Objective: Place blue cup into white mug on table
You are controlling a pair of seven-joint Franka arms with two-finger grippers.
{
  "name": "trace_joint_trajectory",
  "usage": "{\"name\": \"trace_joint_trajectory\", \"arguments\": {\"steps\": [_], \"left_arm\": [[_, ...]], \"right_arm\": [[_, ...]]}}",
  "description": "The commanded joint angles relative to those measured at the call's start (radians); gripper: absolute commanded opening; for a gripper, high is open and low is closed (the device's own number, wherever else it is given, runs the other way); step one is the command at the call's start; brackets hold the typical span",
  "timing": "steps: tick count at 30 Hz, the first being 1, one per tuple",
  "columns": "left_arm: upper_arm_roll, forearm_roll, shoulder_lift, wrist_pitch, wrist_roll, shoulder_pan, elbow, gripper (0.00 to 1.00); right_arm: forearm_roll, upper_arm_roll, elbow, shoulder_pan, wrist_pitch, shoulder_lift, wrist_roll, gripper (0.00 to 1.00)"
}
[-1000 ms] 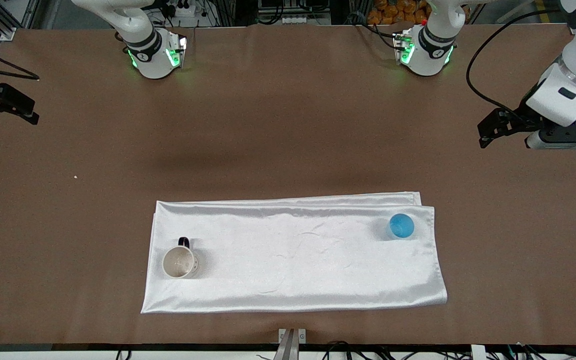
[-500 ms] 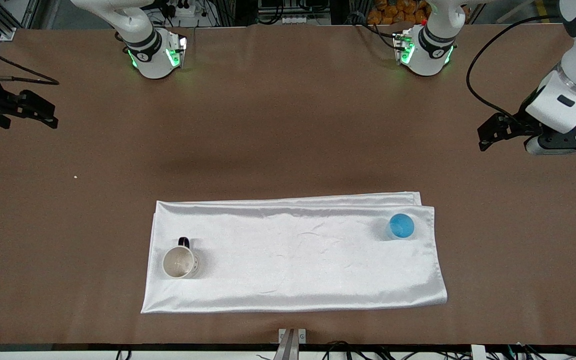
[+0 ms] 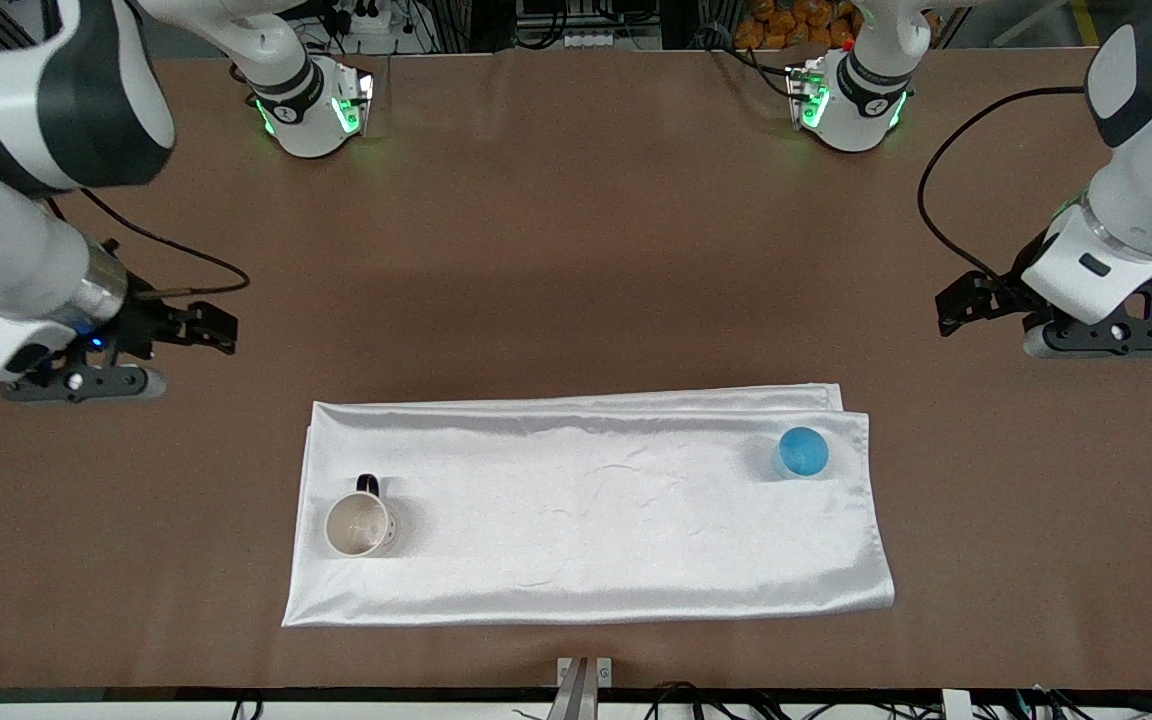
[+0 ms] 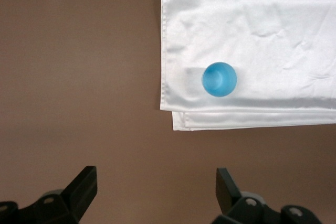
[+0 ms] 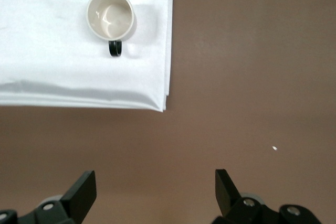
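Left end effector [image 3: 1101,337], open, hovers over table [image 3: 576,250], apart from blue cup [image 3: 802,452].

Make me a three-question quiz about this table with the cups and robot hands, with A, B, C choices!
1. Where does the blue cup stand? A on the white cloth; B on bare table; C inside the mug.
2. What colour is the mug's handle? A white; B blue; C black.
3. How is the left gripper? A open; B shut on the cup; C shut on the mug.

Answers: 1 A, the blue cup stands on the white cloth. 2 C, the white mug has a black handle. 3 A, the left gripper is open above bare table.
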Motion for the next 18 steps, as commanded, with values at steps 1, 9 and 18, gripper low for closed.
{"name": "trace_joint_trajectory", "arguments": {"steps": [1,9,18], "left_arm": [[-0.001,-0.010,0.051,0.050,0.015,-0.003,0.002,1.00],[-0.003,-0.010,0.130,0.122,0.007,-0.007,-0.001,1.00],[-0.003,-0.008,0.218,0.193,0.004,-0.009,-0.001,1.00]], "right_arm": [[0.004,-0.002,0.033,0.037,0.104,0.136,0.070,1.00],[0.006,0.000,0.033,0.053,0.221,0.268,0.115,1.00],[0.112,0.000,0.036,0.054,0.347,0.377,0.144,1.00]]}}
